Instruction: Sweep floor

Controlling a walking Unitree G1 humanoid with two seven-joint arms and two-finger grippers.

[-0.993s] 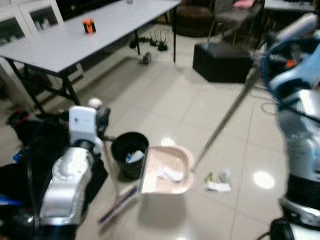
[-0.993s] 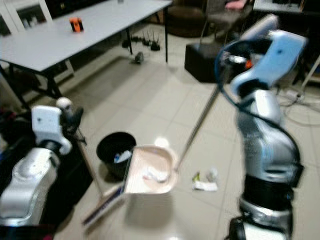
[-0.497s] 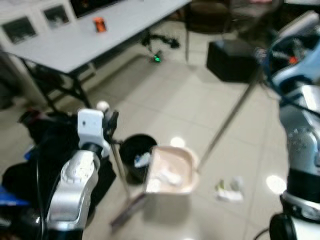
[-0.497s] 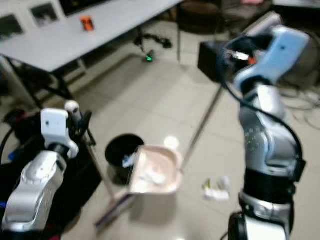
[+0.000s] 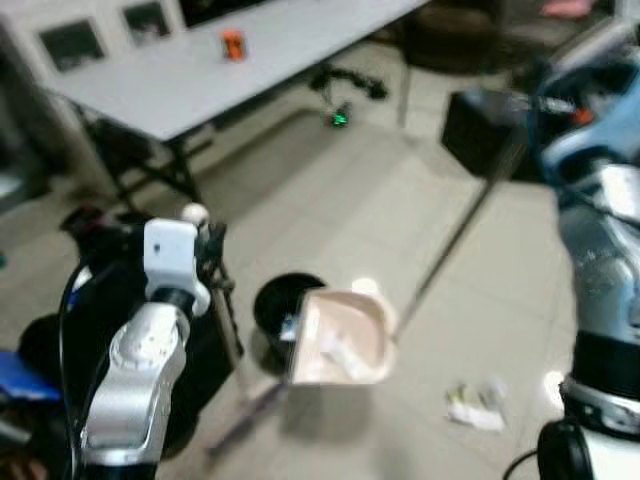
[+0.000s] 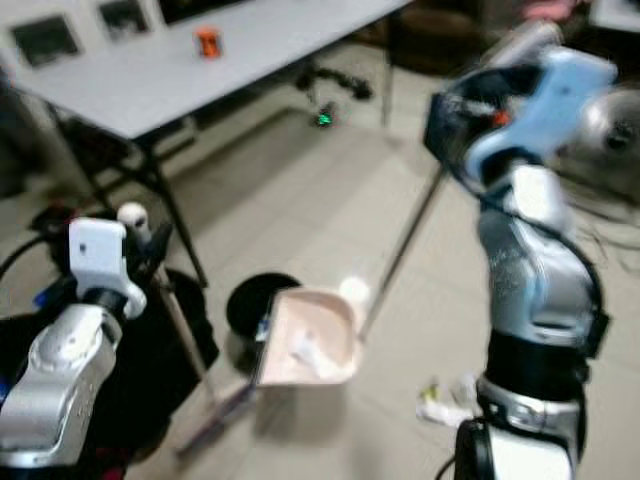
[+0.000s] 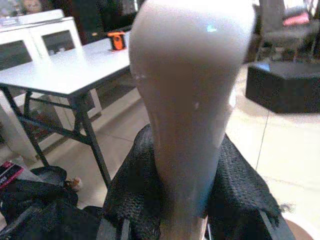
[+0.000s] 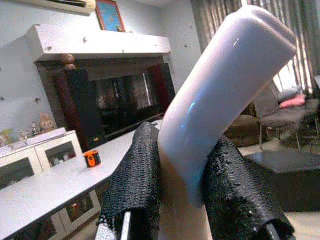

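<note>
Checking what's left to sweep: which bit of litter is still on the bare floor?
The crumpled wrapper near the robot's right arm; the other scraps already lie in the dustpan and the black bin.

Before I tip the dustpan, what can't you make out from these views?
- Contents of the black bin: dustpan covers part of its mouth; head views blurred.
- Scraps in the dustpan: white blurs, type unreadable.
- Litter on the floor: too blurred to identify.
- Broom head: motion blur, bristles indistinct.
- Left pincer and right pincer: the handles they grip block the wrist views; fingertips show on both sides of them.
</note>
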